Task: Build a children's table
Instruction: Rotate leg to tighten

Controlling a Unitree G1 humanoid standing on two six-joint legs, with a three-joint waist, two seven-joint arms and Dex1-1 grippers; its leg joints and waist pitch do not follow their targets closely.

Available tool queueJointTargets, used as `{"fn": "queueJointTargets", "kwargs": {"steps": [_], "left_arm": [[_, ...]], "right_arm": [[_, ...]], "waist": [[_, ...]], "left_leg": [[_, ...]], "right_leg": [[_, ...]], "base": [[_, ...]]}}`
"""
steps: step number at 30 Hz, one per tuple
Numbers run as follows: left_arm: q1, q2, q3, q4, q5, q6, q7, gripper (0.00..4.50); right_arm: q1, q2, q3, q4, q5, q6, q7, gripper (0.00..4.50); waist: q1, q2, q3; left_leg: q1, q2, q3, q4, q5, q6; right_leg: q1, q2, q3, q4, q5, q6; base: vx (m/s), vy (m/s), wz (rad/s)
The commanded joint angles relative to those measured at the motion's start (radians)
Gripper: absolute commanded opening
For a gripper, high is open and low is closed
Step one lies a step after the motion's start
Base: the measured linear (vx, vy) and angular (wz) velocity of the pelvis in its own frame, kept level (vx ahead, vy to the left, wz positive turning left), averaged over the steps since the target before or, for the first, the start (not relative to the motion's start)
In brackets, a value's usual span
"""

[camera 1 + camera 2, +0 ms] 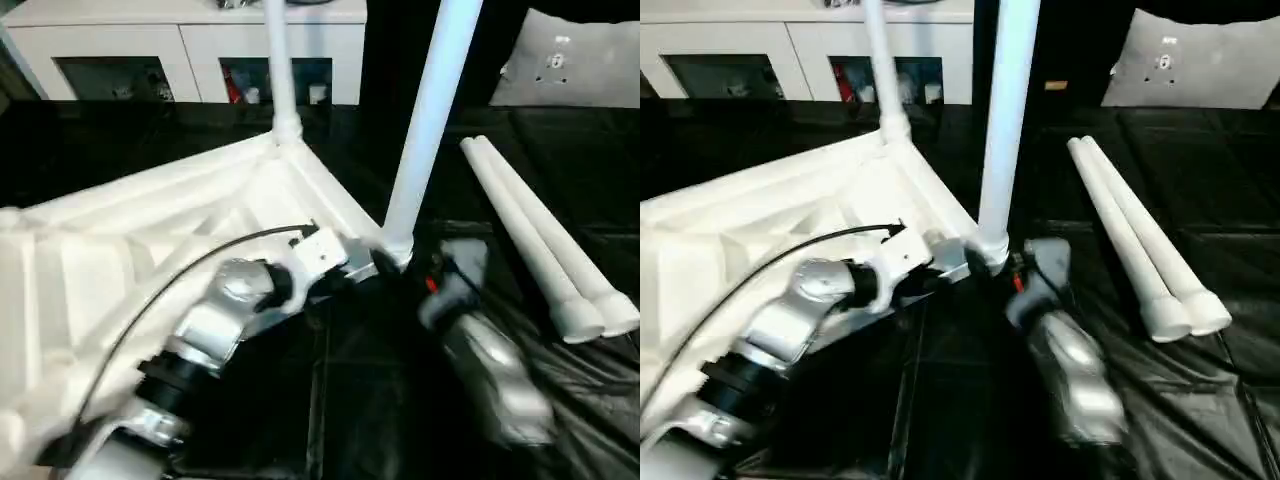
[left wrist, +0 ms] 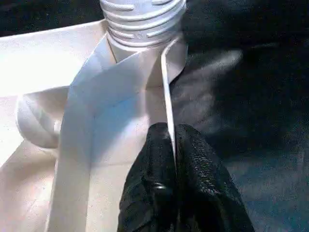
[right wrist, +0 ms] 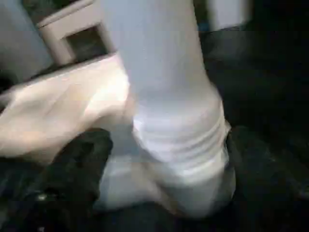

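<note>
Two loose tapered white plastic tube legs (image 1: 545,245) lie parallel, nearer the right arm. Left fingers (image 2: 164,179) pinch the upturned white ribbed table top's (image 1: 120,250) rim; the right fingers are apart; whether they are moving I cannot tell.

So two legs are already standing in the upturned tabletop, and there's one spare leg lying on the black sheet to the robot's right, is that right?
Not quite: two spare legs lie side by side on the black sheet, not one, as the left eye view shows. The rest holds: two legs stand in the upturned tabletop.

Head eyes downward; wrists close on table corner (image 2: 145,72).
</note>
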Motion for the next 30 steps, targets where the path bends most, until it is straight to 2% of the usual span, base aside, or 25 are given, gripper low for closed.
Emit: {"fn": "queueJointTargets", "kwargs": {"steps": [1, 2, 4, 5, 6, 9, 10, 11, 14, 16, 17, 19, 20, 21, 24, 26, 27, 30], "left_arm": [[0.017, 0.041, -0.043, 0.041, 0.018, -0.018, -0.08, 0.0], [0.027, 0.096, -0.063, 0.034, 0.0, -0.065, -0.182, 0.0], [0.027, 0.119, -0.069, 0.036, -0.003, -0.082, -0.218, 0.0], [0.025, 0.146, -0.073, 0.046, -0.013, -0.117, -0.27, 0.0], [0.021, 0.159, -0.072, 0.052, -0.02, -0.131, -0.299, 0.0], [0.006, 0.189, -0.073, 0.071, -0.048, -0.169, -0.372, 0.0], [0.006, 0.189, -0.073, 0.071, -0.048, -0.169, -0.372, 0.0], [-0.006, 0.211, -0.082, 0.084, -0.06, -0.197, -0.423, 0.0], [-0.021, 0.233, -0.097, 0.102, -0.057, -0.237, -0.476, 0.0], [-0.03, 0.241, -0.101, 0.112, -0.054, -0.252, -0.498, 0.0], [-0.038, 0.248, -0.105, 0.123, -0.051, -0.268, -0.52, 0.0], [-0.04, 0.25, -0.106, 0.125, -0.049, -0.272, -0.526, 0.0], [-0.042, 0.252, -0.107, 0.128, -0.047, -0.28, -0.531, 0.0], [-0.046, 0.254, -0.11, 0.134, -0.048, -0.287, -0.536, 0.0], [-0.053, 0.255, -0.114, 0.144, -0.048, -0.3, -0.541, 0.0], [-0.057, 0.257, -0.116, 0.15, -0.047, -0.31, -0.546, 0.0], [-0.059, 0.257, -0.117, 0.153, -0.045, -0.313, -0.546, 0.0], [-0.061, 0.257, -0.118, 0.157, -0.043, -0.317, -0.547, 0.0]], "right_arm": [[0.014, -0.022, 0.016, -0.048, 0.036, 0.032, 0.078, 4.44], [0.035, -0.102, 0.025, -0.091, 0.051, 0.045, 0.175, 4.44], [0.034, -0.143, 0.029, -0.1, 0.042, 0.034, 0.213, 4.44], [0.027, -0.192, 0.036, -0.107, 0.024, 0.017, 0.258, 4.44], [0.017, -0.22, 0.038, -0.107, 0.015, 0.009, 0.284, 4.44], [-0.015, -0.296, 0.054, -0.111, 0.03, 0.032, 0.378, 4.44], [-0.015, -0.296, 0.054, -0.111, 0.03, 0.032, 0.378, 4.44], [-0.039, -0.337, 0.077, -0.116, 0.037, 0.051, 0.442, 4.44], [-0.074, -0.373, 0.118, -0.115, 0.036, 0.07, 0.516, 4.44], [-0.095, -0.386, 0.15, -0.104, 0.02, 0.064, 0.549, 4.44], [-0.118, -0.388, 0.183, -0.083, -0.007, 0.051, 0.571, 4.44], [-0.127, -0.385, 0.195, -0.072, -0.018, 0.046, 0.575, 4.44], [-0.141, -0.375, 0.207, -0.057, -0.028, 0.043, 0.572, 4.44], [-0.159, -0.365, 0.222, -0.037, -0.039, 0.032, 0.576, 4.44], [-0.182, -0.352, 0.239, -0.017, -0.046, 0.029, 0.583, 4.44], [-0.204, -0.336, 0.249, 0.0, -0.038, 0.049, 0.585, 4.16], [-0.214, -0.331, 0.252, 0.008, -0.033, 0.059, 0.589, 4.16], [-0.225, -0.33, 0.26, 0.019, -0.032, 0.068, 0.601, 3.85]], "waist": [[0.004, -0.005, -0.056], [0.007, -0.004, -0.062], [0.006, -0.004, -0.063], [0.008, -0.004, -0.064], [0.008, -0.002, -0.064], [0.012, 0.0, -0.064], [0.013, 0.001, -0.063], [0.015, 0.001, -0.061], [0.018, 0.0, -0.059], [0.023, 0.001, -0.058], [0.027, 0.0, -0.056], [0.029, 0.0, -0.056], [0.032, 0.003, -0.057], [0.032, 0.001, -0.058], [0.033, 0.002, -0.061], [0.034, -0.002, -0.064], [0.035, -0.004, -0.064], [0.036, -0.004, -0.062]], "left_leg": [[0.016, 0.075, -0.041, -0.068, -0.239, 0.059], [0.013, 0.073, -0.04, -0.057, -0.172, 0.084], [0.014, 0.073, -0.036, -0.051, -0.126, 0.105], [0.015, 0.072, -0.034, -0.045, -0.102, 0.119], [0.015, 0.071, -0.033, -0.043, -0.097, 0.127], [0.019, 0.075, -0.031, -0.043, -0.121, 0.126], [0.02, 0.076, -0.031, -0.043, -0.125, 0.124], [0.023, 0.079, -0.03, -0.044, -0.157, 0.115], [0.023, 0.081, -0.029, -0.046, -0.182, 0.098], [0.024, 0.081, -0.029, -0.045, -0.191, 0.088], [0.023, 0.081, -0.029, -0.045, -0.208, 0.073], [0.025, 0.081, -0.028, -0.046, -0.219, 0.062], [0.026, 0.082, -0.03, -0.046, -0.22, 0.054], [0.027, 0.081, -0.029, -0.045, -0.219, 0.047], [0.026, 0.081, -0.029, -0.045, -0.205, 0.046], [0.024, 0.08, -0.029, -0.041, -0.178, 0.061], [0.024, 0.08, -0.028, -0.039, -0.167, 0.069], [0.022, 0.079, -0.027, -0.038, -0.169, 0.073]], "right_leg": [[0.027, -0.082, 0.038, -0.063, -0.086, -0.209], [0.033, -0.081, 0.034, -0.051, 0.018, -0.23], [0.031, -0.078, 0.034, -0.043, 0.099, -0.245], [0.032, -0.078, 0.032, -0.038, 0.145, -0.257], [0.033, -0.078, 0.03, -0.036, 0.153, -0.266], [0.034, -0.076, 0.026, -0.036, 0.109, -0.286], [0.034, -0.075, 0.025, -0.036, 0.094, -0.289], [0.031, -0.075, 0.025, -0.039, 0.044, -0.3], [0.03, -0.078, 0.027, -0.041, -0.018, -0.299], [0.028, -0.079, 0.029, -0.042, -0.047, -0.299], [0.025, -0.082, 0.031, -0.042, -0.079, -0.297], [0.024, -0.082, 0.032, -0.044, -0.101, -0.294], [0.024, -0.083, 0.033, -0.043, -0.106, -0.294], [0.022, -0.082, 0.033, -0.042, -0.101, -0.297], [0.024, -0.079, 0.031, -0.037, -0.07, -0.299], [0.026, -0.08, 0.03, -0.03, -0.021, -0.304], [0.026, -0.08, 0.03, -0.029, -0.005, -0.306], [0.026, -0.081, 0.031, -0.031, -0.03, -0.304]], "base": [[0.0, 0.0, 0.0], [0.0, 0.0, 0.0], [0.0, 0.0, 0.0], [0.0, 0.0, 0.0], [0.0, 0.0, 0.0], [0.0, 0.0, 0.0], [0.0, 0.0, 0.0], [0.0, 0.0, 0.0], [0.0, 0.0, 0.0], [0.0, 0.0, 0.0], [0.0, 0.0, 0.0], [0.0, 0.0, 0.0], [0.0, 0.0, 0.0], [0.0, 0.0, 0.0], [0.0, 0.0, 0.0], [0.0, 0.0, 0.0], [0.0, 0.0, 0.0], [0.0, 0.0, 0.0]]}}
